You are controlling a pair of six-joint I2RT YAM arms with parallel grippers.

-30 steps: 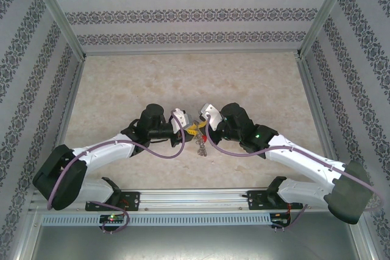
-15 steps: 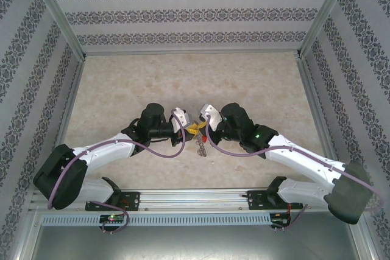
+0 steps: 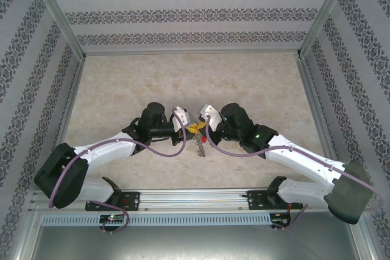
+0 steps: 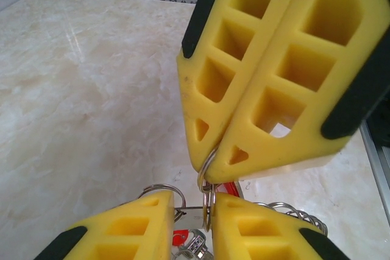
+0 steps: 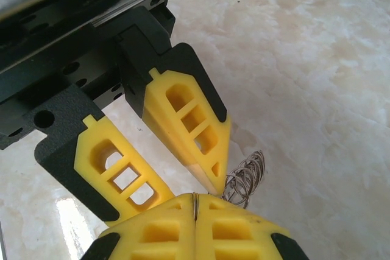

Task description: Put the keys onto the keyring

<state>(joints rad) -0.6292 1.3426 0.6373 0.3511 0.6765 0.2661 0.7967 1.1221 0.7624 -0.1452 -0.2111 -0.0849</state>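
1. Keys [image 4: 180, 237]: a red plastic head and small silver parts, bunched just under the keyring [image 5: 247, 178] on its near side. Hazard: you could set the bunch swinging with any quick move, and the blade you are threading would go out of line.
2. Left jaws: on the keyring's left and set narrow, with a small ring and what looks like a thin silver blade in the gap. You cannot tell from here whether they truly clamp it. Hazard: if the hold is loose, the key may drop as you push. If you squeeze harder, the blade may twist off its loop.
3. Right jaws: on the keyring's right, closed fully on one wire loop of the keyring, which is caught only at the very tips of the yellow pads [image 4: 256, 89]. Hazard: the thin wire could slide out of so shallow a pinch, and the whole keyring would fall.
4. Both sets of jaws meet tip to tip at the keyring. Hazard: pushing in could make the tips collide, and pulling apart could bend or open the held loop.
5. Worktop [image 3: 183, 83]: smooth, pale and marbled, beyond and beneath the keyring. Hazard: a dropped key would probably lie flat there, making it hard for you to pick up again.
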